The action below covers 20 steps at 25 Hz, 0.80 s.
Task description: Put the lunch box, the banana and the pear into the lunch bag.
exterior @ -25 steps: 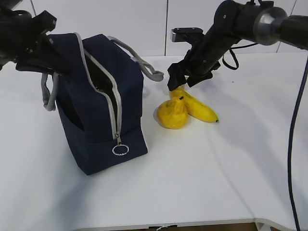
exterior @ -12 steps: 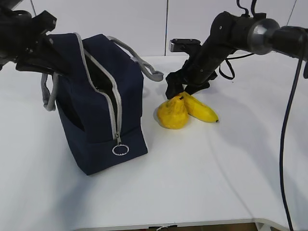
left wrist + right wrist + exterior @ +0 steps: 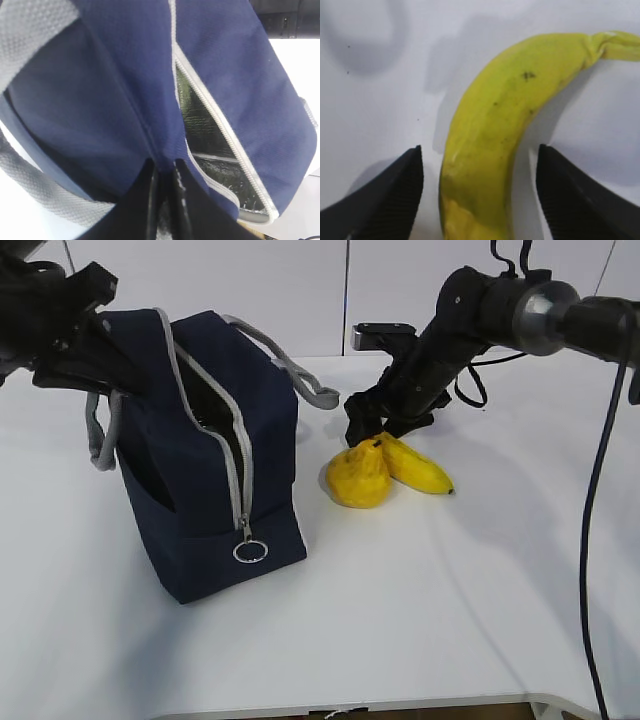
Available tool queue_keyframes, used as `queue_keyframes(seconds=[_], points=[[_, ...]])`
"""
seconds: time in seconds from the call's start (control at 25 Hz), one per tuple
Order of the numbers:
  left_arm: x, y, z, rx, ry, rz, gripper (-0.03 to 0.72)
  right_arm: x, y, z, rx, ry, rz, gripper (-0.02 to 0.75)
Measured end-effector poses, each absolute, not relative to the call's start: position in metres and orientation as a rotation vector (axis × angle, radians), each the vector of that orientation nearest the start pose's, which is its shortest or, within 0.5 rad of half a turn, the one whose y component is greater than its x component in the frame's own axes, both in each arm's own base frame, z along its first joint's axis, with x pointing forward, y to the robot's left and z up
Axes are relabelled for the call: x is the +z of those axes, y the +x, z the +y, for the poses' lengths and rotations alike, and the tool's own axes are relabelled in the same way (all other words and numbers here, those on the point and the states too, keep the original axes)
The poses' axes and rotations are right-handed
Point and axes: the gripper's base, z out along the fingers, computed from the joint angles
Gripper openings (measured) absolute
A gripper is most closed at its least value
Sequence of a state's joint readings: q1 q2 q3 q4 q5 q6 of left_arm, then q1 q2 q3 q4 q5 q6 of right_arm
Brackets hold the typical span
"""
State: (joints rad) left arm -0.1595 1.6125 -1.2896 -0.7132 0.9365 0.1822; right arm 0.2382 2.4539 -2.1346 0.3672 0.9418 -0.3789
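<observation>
The navy lunch bag [image 3: 215, 470] stands at the left with its zipper open and its silver lining [image 3: 200, 125] showing. My left gripper [image 3: 105, 355] is shut on the fabric of the bag's top edge [image 3: 164, 172] and holds the mouth open. The pear [image 3: 360, 478] lies on the table right of the bag, touching the banana [image 3: 418, 466]. My right gripper [image 3: 385, 422] is open and sits low over the banana's far end. In the right wrist view the banana [image 3: 490, 140] lies between the two spread fingers [image 3: 395, 195]. The lunch box is not in view.
The bag's grey handles [image 3: 300, 375] hang over both sides, and the ring pull [image 3: 249, 551] hangs on its front. A black cable [image 3: 600, 540] runs down the right edge. The white table [image 3: 450, 610] ends close to the front.
My right gripper has moved down, closer onto the banana's far end. The bag, the pear and the left arm have stayed still.
</observation>
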Motion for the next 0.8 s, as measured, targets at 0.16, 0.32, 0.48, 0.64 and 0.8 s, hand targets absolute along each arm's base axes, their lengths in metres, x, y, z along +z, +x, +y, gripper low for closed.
queue_keyframes(seconds=[0.16,0.32,0.48,0.64,0.8], points=[[0.2999,0.3268,-0.1012,-0.884,0.032,2.615,-0.001,0.1568,0.5066,0.1503,0.425,-0.615,2.628,0.486],[0.2999,0.3268,-0.1012,-0.884,0.032,2.615,-0.001,0.1566,0.506,0.1503,0.427,-0.619,2.634,0.428],[0.2999,0.3268,-0.1012,-0.884,0.032,2.615,-0.001,0.1566,0.5058,0.1503,0.427,-0.62,2.636,0.375],[0.2999,0.3268,-0.1012,-0.884,0.032,2.615,-0.001,0.1566,0.5058,0.1503,0.428,-0.619,2.636,0.363],[0.2999,0.3268,-0.1012,-0.884,0.032,2.615,-0.001,0.1585,0.505,0.1507,0.436,-0.628,2.645,0.359]])
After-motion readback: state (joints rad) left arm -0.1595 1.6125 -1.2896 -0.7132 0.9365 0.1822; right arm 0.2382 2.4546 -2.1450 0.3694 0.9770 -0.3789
